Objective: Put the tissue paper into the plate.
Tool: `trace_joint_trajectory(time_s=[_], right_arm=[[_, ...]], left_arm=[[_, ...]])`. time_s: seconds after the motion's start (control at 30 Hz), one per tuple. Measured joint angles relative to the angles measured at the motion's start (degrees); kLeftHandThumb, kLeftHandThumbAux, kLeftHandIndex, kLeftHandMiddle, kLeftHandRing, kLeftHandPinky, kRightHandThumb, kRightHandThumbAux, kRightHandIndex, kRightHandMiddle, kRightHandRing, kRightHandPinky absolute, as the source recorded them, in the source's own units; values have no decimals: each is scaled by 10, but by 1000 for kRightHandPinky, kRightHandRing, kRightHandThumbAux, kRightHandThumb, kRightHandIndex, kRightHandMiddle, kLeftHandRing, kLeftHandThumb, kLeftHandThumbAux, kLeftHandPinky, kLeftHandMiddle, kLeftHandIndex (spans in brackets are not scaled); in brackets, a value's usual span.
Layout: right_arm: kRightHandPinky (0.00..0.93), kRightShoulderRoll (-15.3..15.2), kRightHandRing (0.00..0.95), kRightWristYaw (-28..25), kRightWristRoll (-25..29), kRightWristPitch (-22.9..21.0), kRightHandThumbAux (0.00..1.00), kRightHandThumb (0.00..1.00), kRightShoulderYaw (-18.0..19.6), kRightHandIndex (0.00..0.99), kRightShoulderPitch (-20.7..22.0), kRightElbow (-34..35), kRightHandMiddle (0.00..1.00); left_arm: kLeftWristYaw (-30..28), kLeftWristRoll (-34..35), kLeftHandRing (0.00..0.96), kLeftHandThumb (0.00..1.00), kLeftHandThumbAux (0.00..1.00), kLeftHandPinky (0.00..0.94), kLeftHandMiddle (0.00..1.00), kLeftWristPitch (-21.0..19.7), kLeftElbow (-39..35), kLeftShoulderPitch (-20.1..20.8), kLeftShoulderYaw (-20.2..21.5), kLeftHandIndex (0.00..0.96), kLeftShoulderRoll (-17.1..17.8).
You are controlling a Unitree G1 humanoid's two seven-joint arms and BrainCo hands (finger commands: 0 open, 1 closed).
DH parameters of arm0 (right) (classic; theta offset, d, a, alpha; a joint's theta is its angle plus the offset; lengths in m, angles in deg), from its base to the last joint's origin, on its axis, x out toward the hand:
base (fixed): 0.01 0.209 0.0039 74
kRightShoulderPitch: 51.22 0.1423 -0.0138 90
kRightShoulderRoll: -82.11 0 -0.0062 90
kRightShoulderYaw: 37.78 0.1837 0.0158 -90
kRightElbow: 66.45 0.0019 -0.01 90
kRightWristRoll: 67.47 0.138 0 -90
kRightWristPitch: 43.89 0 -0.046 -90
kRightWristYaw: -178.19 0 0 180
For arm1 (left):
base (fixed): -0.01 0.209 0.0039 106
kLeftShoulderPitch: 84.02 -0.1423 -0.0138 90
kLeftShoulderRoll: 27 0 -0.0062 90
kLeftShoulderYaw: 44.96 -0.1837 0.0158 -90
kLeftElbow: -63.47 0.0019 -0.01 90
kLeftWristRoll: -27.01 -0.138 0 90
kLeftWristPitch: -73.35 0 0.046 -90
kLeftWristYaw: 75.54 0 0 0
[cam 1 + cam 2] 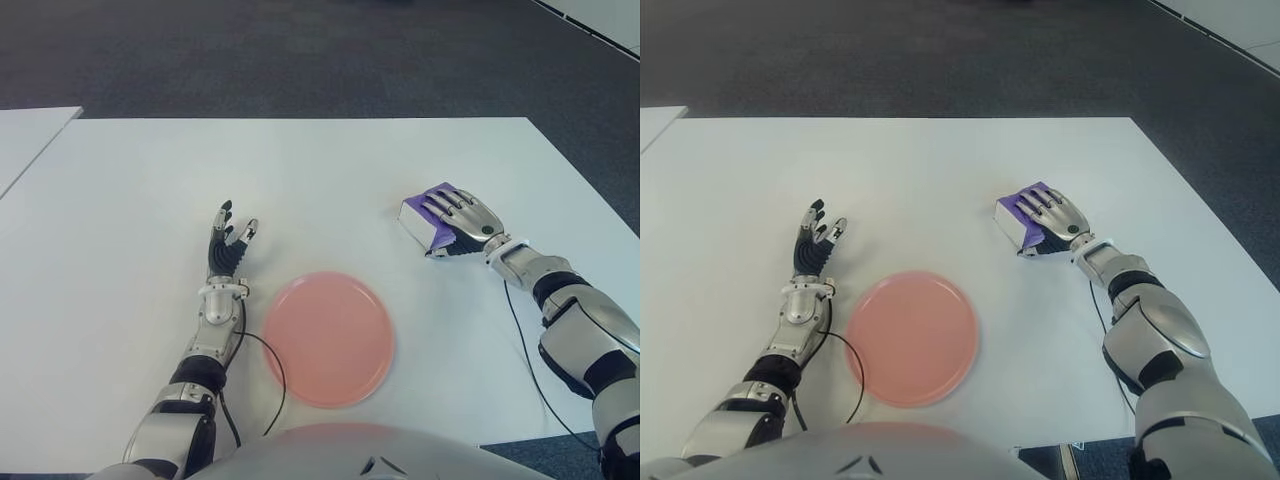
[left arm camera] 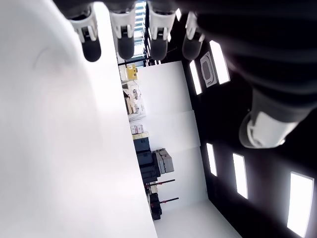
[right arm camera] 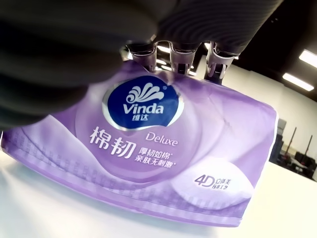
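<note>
The tissue paper is a purple Vinda pack (image 1: 419,214) lying on the white table (image 1: 300,170), to the right of and beyond the pink plate (image 1: 328,338). My right hand (image 1: 461,222) lies over the pack, fingers (image 3: 181,57) spread over its top and the thumb at its near side. In the right wrist view the pack (image 3: 163,148) fills the frame close under the palm, with its lower edge on the table. The plate holds nothing. My left hand (image 1: 230,240) shows just left of the plate, fingers spread, holding nothing.
A second white table (image 1: 25,135) adjoins at the far left. Dark carpet (image 1: 300,50) lies beyond the table's far edge. A black cable (image 1: 270,370) loops from my left wrist beside the plate's left rim.
</note>
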Motion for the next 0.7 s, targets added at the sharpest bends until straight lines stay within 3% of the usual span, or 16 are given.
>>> trace_joint_trajectory(time_s=[0.7], right_arm=[[0, 3, 0, 6, 0, -9, 408, 596, -5, 0, 0, -2, 0]], left_arm=[[3, -3, 0, 11, 495, 0, 0, 8, 2, -3, 1, 0, 2]])
